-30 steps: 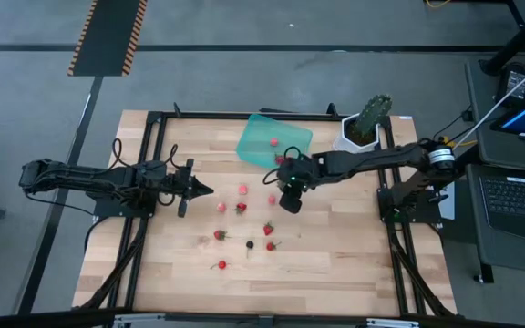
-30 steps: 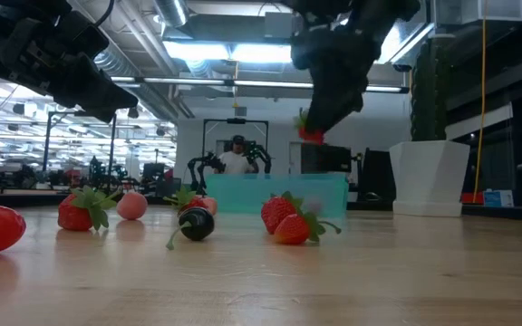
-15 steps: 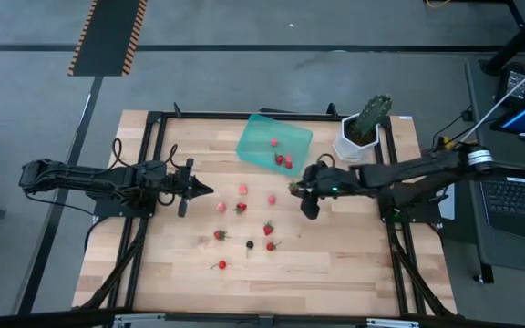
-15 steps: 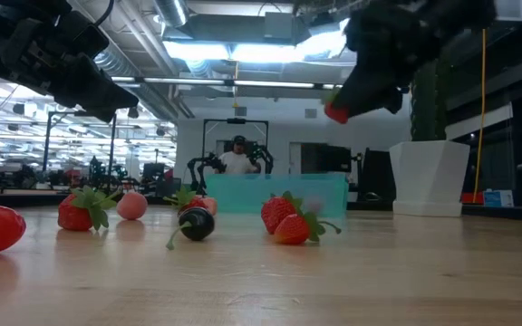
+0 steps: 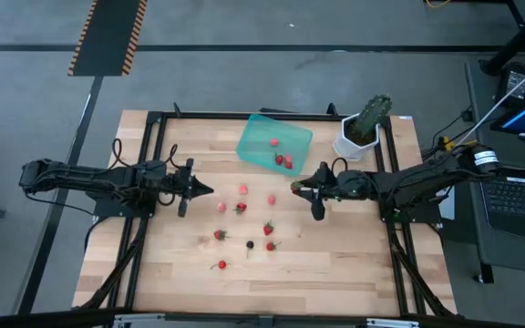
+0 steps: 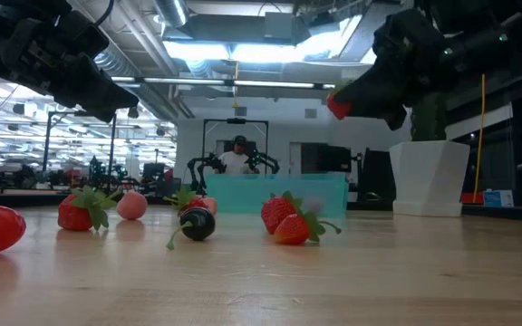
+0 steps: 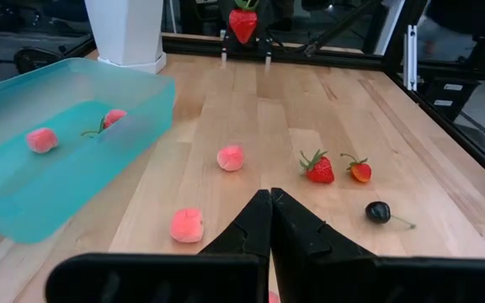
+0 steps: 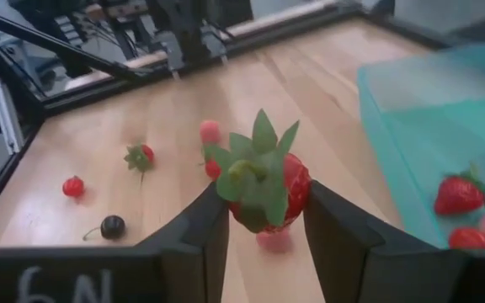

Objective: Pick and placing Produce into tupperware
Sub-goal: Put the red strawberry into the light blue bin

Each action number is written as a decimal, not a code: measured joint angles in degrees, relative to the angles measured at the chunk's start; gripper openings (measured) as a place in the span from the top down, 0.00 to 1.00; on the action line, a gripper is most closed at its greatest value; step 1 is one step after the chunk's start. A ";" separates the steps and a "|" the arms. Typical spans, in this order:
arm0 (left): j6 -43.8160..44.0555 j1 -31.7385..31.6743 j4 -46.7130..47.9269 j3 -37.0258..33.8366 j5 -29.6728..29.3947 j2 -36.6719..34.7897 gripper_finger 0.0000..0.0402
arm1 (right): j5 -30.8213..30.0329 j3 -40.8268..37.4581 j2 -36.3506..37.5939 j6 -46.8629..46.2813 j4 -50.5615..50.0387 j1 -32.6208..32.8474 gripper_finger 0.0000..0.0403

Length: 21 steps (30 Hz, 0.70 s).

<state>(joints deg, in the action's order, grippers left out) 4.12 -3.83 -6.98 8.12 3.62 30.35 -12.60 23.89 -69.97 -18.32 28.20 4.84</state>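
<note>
Loose berries (image 5: 244, 223) scattered mid-desk (image 5: 335, 264), near to far. Left end effector (image 5: 210, 190) pinched shut, empty, parked left of them. Right end effector (image 5: 293, 186) clamped on a red strawberry (image 8: 266, 187), raised beside the tub (image 5: 274, 142) at the far edge; four berries inside.

In the high view the berries (image 5: 241, 189) on the bench (image 5: 335, 255) are small but can be told apart by kind. In the low view the tupperware (image 6: 275, 193) is partly hidden behind berries, and the right gripper (image 6: 352, 98) is cut off by the frame's top edge.
</note>
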 joint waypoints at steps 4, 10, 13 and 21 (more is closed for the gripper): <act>0.00 0.00 0.00 -0.02 0.00 0.02 1.00 | 1.14 -1.82 -0.01 2.15 4.21 0.00 0.67; 0.00 0.00 0.00 -0.02 0.02 0.02 1.00 | 5.31 -1.98 -0.01 4.98 4.81 0.00 0.67; 0.01 0.00 0.00 -0.02 0.02 0.02 1.00 | 6.13 -1.98 -0.01 5.37 5.08 0.00 0.67; 0.00 0.00 0.04 -0.02 0.02 0.02 1.00 | 5.01 -1.98 -0.01 5.13 6.11 0.00 0.67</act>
<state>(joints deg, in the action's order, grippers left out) 4.12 -3.84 -6.94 8.10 3.64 30.37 -7.59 21.91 -69.97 -13.19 34.31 4.84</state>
